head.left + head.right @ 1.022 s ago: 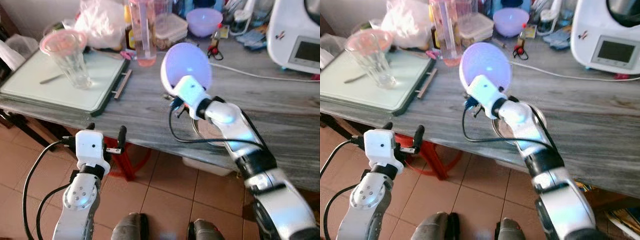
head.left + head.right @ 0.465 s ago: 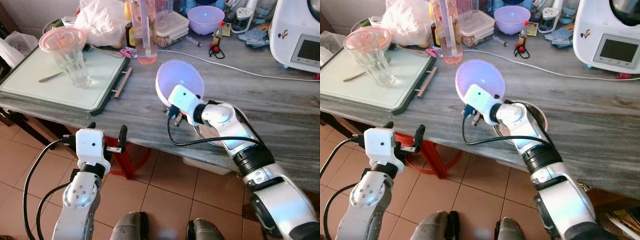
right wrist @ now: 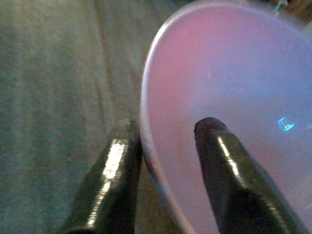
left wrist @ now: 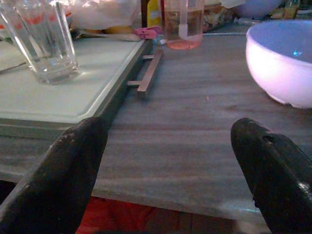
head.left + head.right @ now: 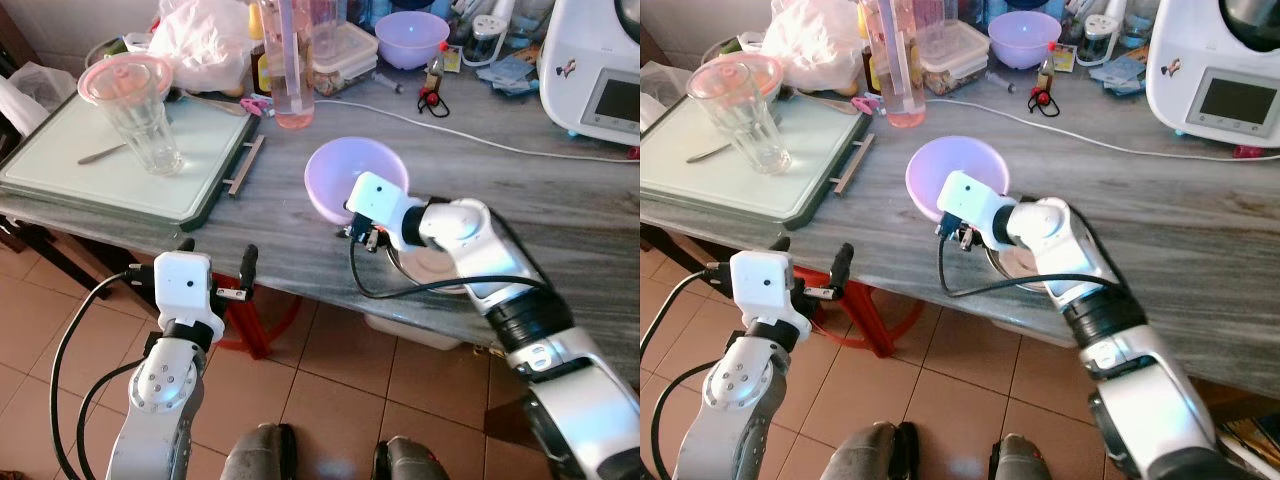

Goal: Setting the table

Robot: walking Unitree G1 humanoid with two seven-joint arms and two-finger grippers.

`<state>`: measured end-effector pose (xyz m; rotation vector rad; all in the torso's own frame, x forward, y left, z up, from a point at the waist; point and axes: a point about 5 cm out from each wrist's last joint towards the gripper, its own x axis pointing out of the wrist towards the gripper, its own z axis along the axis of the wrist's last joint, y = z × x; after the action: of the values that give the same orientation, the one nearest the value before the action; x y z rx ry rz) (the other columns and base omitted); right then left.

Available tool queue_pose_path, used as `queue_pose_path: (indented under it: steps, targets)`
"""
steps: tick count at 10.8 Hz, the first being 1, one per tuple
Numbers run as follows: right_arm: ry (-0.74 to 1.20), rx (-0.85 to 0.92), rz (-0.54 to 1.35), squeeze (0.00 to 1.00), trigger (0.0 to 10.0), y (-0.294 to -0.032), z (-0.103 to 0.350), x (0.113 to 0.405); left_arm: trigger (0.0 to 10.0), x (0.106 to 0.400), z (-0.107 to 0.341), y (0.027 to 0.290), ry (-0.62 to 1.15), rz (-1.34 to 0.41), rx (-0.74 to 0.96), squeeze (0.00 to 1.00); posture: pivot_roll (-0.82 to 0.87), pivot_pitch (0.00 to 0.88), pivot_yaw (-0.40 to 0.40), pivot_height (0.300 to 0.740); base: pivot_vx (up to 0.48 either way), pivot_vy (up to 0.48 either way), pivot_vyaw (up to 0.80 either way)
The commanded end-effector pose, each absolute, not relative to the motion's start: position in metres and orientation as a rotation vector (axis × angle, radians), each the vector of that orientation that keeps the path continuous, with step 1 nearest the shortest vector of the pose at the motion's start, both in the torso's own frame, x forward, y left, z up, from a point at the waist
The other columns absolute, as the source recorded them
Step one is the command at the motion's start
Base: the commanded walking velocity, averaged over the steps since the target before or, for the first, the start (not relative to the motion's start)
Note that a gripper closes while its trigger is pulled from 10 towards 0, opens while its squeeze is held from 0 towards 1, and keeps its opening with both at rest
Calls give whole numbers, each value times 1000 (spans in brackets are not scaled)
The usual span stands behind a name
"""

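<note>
Left eye view: the lilac bowl sits upright on the grey wood-grain tabletop, near its front edge. The right tool straddles the bowl's near rim. Just behind the bowl toward the robot lies a round metal dish under the right forearm. Left of the bowl rests a pale green tray with a metal handle, carrying a tall clear glass and a spoon. Beyond the bowl stand a pink-tinted jar, a second lilac bowl and a white appliance, with a white cable running across the tabletop. The left tool hangs in front of the tabletop's edge, left of the bowl, over the tiled floor.

Left wrist view: the left tool's two black fingers stand wide apart, holding nothing; the bowl rests on the tabletop beyond them, the tray and glass to its side.

Right wrist view: the right tool's fingers stand apart around the bowl's rim, one finger inside the bowl, the other outside against its wall.
</note>
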<state>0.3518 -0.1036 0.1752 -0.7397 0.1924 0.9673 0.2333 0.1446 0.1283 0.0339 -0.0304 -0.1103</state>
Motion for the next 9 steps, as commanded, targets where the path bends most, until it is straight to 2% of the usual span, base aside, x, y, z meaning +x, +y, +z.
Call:
queue_pose_path:
  steps: [1, 6, 9]
  targets:
    - [200, -757, 1007, 1000, 10000, -102, 176, 348, 10000, 234, 124, 145, -16, -118, 40, 0, 32, 147, 78, 740, 0, 0, 0]
    - [129, -651, 908, 1000, 10000, -112, 206, 344, 10000, 242, 117, 147, 12, -70, 20, 0, 2, 113, 78, 740, 0, 0, 0]
    - [-13, -432, 738, 1000, 10000, -113, 214, 335, 10000, 244, 115, 147, 12, -63, 12, 0, -4, 91, 72, 740, 0, 0, 0]
